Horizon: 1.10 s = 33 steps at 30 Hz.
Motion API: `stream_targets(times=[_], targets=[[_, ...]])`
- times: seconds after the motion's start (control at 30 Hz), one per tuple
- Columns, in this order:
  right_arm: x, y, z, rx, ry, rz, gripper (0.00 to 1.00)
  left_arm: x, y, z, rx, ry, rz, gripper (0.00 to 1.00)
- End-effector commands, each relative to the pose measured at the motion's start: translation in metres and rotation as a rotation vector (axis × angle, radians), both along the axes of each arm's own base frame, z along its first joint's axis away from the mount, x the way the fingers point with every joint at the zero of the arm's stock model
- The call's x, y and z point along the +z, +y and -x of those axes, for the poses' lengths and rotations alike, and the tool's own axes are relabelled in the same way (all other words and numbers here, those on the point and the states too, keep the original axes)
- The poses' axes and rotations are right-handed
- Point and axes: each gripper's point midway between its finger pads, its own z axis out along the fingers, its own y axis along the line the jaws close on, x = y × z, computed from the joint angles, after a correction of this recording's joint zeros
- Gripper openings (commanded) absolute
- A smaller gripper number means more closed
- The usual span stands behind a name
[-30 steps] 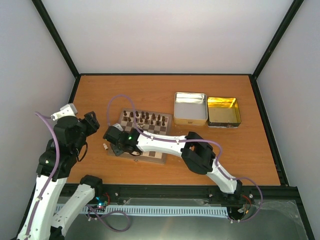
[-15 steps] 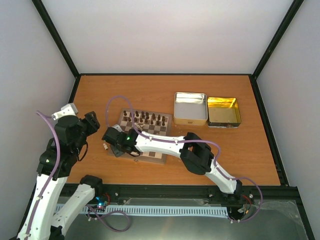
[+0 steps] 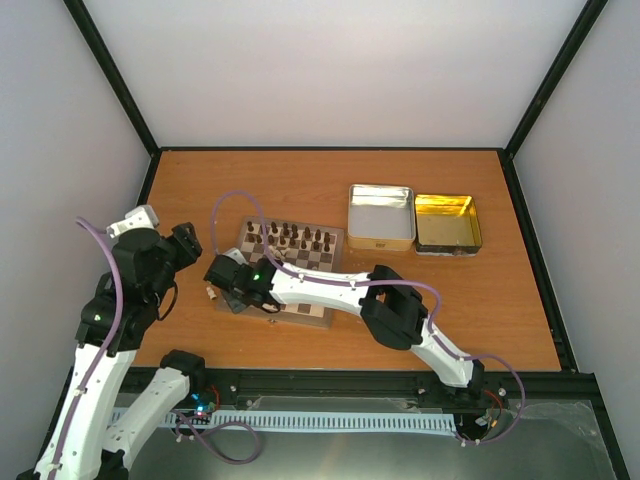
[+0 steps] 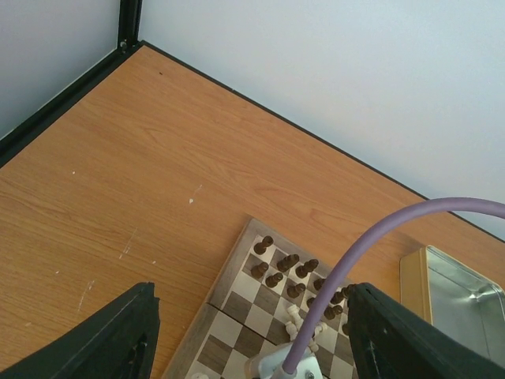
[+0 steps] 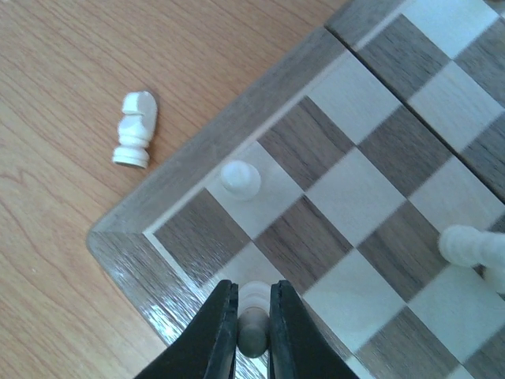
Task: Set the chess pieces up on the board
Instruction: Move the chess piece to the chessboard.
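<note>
Cream wood, the pawn [image 5: 253,316] clamped in the right tool [image 5: 253,290] looks light, hard and slippery, best pinched below its head, while the left tool [image 4: 251,335] gapes apart.

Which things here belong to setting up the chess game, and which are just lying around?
Part of the job: square wooden checkered chessboard; dark brown wooden pieces on its far rows; pale cream pawn on the board; pale cream knight off the board; pale cream piece in the right jaws.
Just lying about: silver rectangular metal tin; gold rectangular metal tin.
</note>
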Motion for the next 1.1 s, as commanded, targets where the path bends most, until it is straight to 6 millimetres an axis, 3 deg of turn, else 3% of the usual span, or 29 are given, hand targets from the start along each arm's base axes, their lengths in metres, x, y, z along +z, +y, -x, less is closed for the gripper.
stream_targets(times=[0.0,0.2,0.63,0.73,0.83,0.97,1.07], targets=[[0.006,-0.021,0.007,-0.02,-0.011,0.038,0.08,0.003,-0.004,-0.002,-0.021,-0.009,-0.001,0.67],[-0.001,-0.039,0.014,-0.045,0.013,0.044,0.08,0.0,-0.005,-0.003,-0.024,0.0,0.004,0.67],[0.003,-0.029,0.01,-0.023,-0.01,0.011,0.18,-0.006,-0.007,-0.004,-0.026,0.019,0.006,0.67],[0.014,-0.027,0.008,-0.03,-0.02,-0.015,0.29,-0.009,-0.006,-0.005,-0.023,0.027,0.003,0.67],[0.039,-0.021,0.002,-0.036,-0.059,-0.06,0.37,-0.014,-0.005,-0.013,-0.021,0.043,-0.042,0.72],[0.069,-0.026,-0.01,-0.081,-0.089,-0.125,0.4,-0.028,0.001,-0.026,0.009,0.138,-0.115,0.75],[0.084,-0.042,-0.014,-0.137,-0.097,-0.179,0.4,-0.044,0.008,-0.032,0.031,0.193,-0.1,0.75]])
